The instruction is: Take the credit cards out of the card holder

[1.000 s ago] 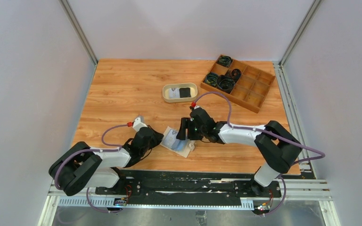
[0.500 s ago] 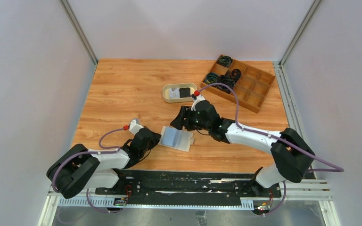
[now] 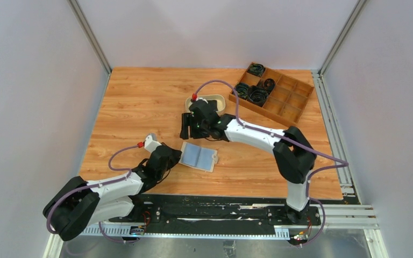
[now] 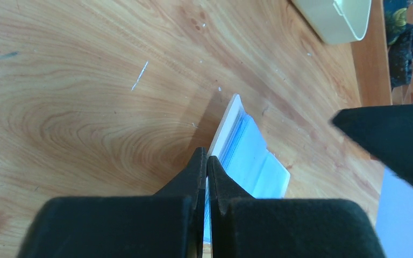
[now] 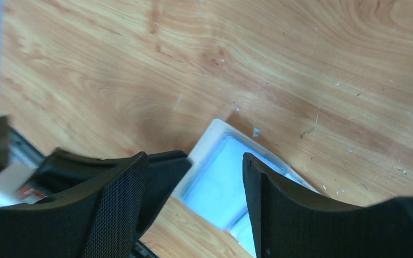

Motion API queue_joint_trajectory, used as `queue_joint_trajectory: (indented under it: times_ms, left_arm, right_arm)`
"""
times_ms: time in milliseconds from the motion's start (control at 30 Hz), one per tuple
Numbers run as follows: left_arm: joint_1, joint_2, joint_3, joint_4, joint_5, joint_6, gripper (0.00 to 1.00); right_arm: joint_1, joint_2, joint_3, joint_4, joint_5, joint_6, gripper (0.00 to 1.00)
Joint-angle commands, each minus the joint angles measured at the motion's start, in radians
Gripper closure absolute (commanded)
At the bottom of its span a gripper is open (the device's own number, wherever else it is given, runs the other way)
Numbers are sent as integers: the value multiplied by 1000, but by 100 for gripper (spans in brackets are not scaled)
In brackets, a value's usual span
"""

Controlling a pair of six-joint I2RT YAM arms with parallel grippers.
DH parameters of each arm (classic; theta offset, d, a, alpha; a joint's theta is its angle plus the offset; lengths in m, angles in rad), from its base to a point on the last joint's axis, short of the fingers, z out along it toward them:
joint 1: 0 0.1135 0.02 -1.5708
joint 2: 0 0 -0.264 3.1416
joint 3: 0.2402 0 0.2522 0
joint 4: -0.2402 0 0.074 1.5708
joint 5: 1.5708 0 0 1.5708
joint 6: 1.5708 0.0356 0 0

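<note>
Position: card holder [image 3: 199, 156] is lying open and flat on the counter [image 3: 140, 102], its pale blue lining facing up. It is sitting just ahead of the left arm and apart from the oval tray [image 3: 220, 99].
Left fingers: left gripper [image 4: 205, 160] is pinching shut on the near-left edge of the card holder, with a thin sliver of lining showing between the tips.
Right fingers: right gripper [image 5: 193, 158] is hovering over the counter between tray and card holder, fingers spread wide and holding nothing.
Cards: credit cards are not showing clearly in any view. Any inside are presumably sitting in the lining pockets, and the right arm is hiding most of the tray.
Handling, judged: the card holder is looking light, thin and pliable, so it is likely to slide or fold unless pinned at 1 edge. Cards are likely stiff, smooth and slippery, so the best hold is on an exposed short edge, drawing along the pocket.
Materials: the beige outer skin is showing as a pale rim around the matte blue lining. The counter is glossy wood-grain laminate, the tray is smooth cream plastic with rounded walls, and the wooden box [image 3: 279, 102] is holding black cable coils [image 3: 258, 95].
</note>
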Motion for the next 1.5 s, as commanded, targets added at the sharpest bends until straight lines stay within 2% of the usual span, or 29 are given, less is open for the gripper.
queue_joint_trajectory:
  times_ms: [0, 167, 900, 1067, 1100, 1133, 1467]
  left_arm:
    - [-9, -63, 17, -90, -78, 16, 100]
    - [-9, -93, 14, -119, -102, 16, 100]
    - [-10, -105, 7, -118, -98, 29, 100]
    - [-10, -110, 6, -116, -96, 37, 100]
    - [-10, -110, 7, -116, -95, 40, 100]
    - [-10, -111, 9, -116, -94, 43, 100]
    - [-10, -120, 9, -121, -98, 58, 100]
  right_arm:
    - [37, 109, 122, -291, 91, -21, 32]
    - [62, 162, 167, -378, 115, -1, 32]
    - [101, 304, 293, -434, 104, 22, 32]
    - [101, 308, 299, -440, 114, 26, 25]
    - [101, 308, 298, -442, 119, 25, 15]
    - [101, 306, 298, -443, 125, 25, 12]
    - [103, 336, 339, -469, 132, 13, 9]
